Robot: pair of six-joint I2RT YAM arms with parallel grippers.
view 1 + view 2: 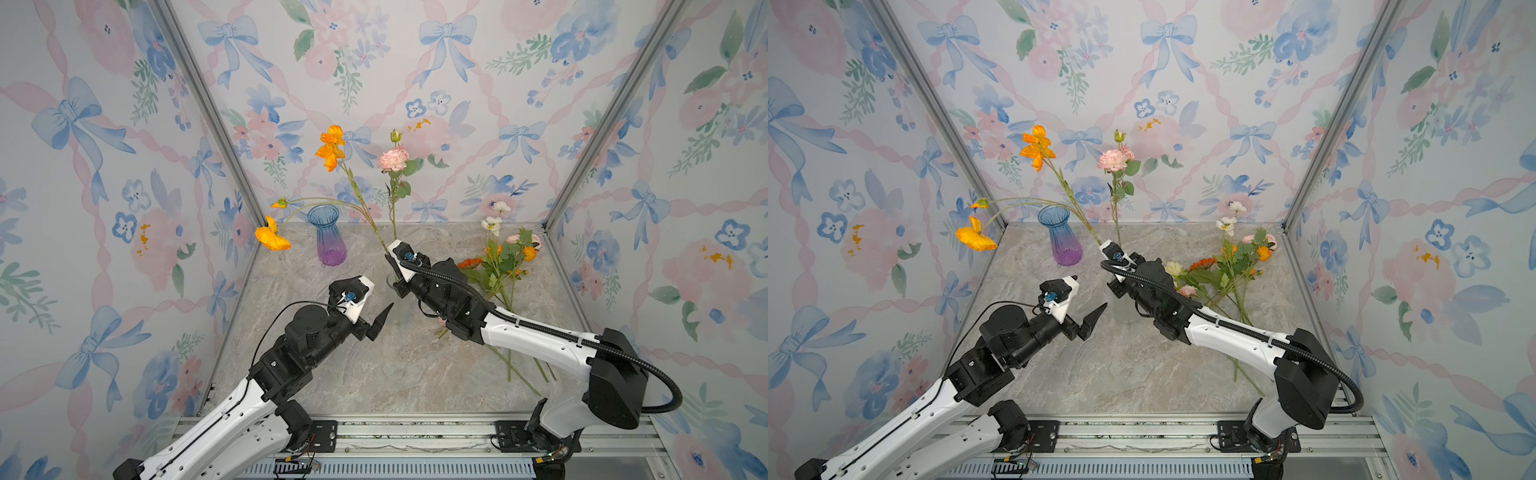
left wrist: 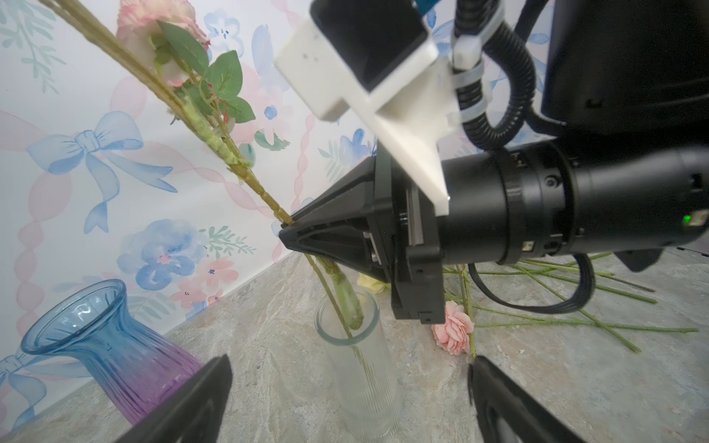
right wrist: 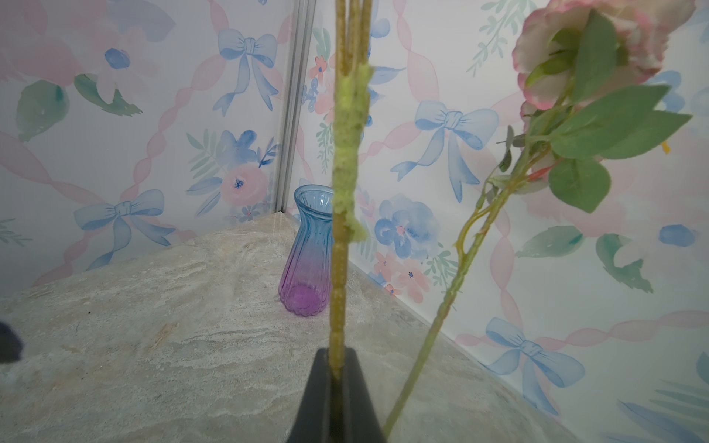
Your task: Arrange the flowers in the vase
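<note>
While right end effector pinches stem, vase below

Left arm comes in from front-left, wrist raised. Left gripper has its fingers spread wide with nothing between them, aimed at the other gripper. Right arm reaches from front-right toward centre. Right gripper fingers are pinched tight on a flower stem, tips pointing toward back-left.

stems in middle vase, second vase behind-left, loose flowers on table right
</note>
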